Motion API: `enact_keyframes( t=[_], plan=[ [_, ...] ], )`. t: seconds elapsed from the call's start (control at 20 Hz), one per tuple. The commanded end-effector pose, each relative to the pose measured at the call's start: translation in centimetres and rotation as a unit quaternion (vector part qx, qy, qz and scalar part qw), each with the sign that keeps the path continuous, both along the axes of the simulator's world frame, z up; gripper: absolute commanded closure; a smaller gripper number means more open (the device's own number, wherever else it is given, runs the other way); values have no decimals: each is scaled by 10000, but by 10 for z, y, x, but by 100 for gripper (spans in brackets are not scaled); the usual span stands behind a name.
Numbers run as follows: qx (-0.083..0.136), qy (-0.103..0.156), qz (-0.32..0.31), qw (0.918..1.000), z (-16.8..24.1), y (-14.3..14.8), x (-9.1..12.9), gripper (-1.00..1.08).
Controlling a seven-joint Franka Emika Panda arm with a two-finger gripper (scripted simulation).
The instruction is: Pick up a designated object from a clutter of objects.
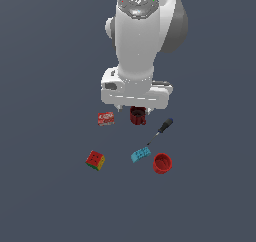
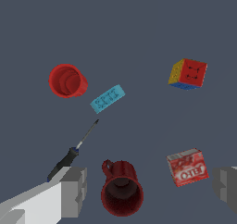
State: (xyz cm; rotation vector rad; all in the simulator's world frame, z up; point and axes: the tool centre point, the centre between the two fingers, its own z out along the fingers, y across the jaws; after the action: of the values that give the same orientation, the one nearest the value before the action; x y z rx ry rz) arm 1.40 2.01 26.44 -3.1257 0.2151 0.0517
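The designated object, a small cyan studded brick (image 1: 141, 154) (image 2: 108, 98), lies flat on the floor among the clutter of objects, between the bright red cup (image 1: 162, 163) (image 2: 67, 81) and the screwdriver's tip. My gripper (image 1: 134, 106) (image 2: 150, 188) hangs high above the dark red mug (image 1: 138, 116) (image 2: 121, 189), well short of the brick. Its grey fingers (image 2: 74, 190) are spread wide with nothing between them. The hand hides most of the fingers in the exterior view.
A black-handled screwdriver (image 1: 162, 128) (image 2: 71, 152) points toward the brick. The flat red packet (image 1: 106, 118) (image 2: 187, 167) lies beside the mug. A multicoloured cube (image 1: 95, 160) (image 2: 188, 74) sits apart, at the exterior view's left.
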Motion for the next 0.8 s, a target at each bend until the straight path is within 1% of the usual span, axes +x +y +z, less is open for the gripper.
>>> enact_keyframes(
  t=[0.0,0.15,0.35,0.55,0.75],
  plan=[
    [8,-2,-279,9996,-10,3,5,-92],
    [16,-5,-658,9978,-24,7,13,-92],
    [20,-9,-1167,9932,-43,12,21,-92],
    [17,-12,-1674,9859,-62,17,30,-92],
    [8,-17,-2177,9760,-82,22,37,-92]
  ],
)
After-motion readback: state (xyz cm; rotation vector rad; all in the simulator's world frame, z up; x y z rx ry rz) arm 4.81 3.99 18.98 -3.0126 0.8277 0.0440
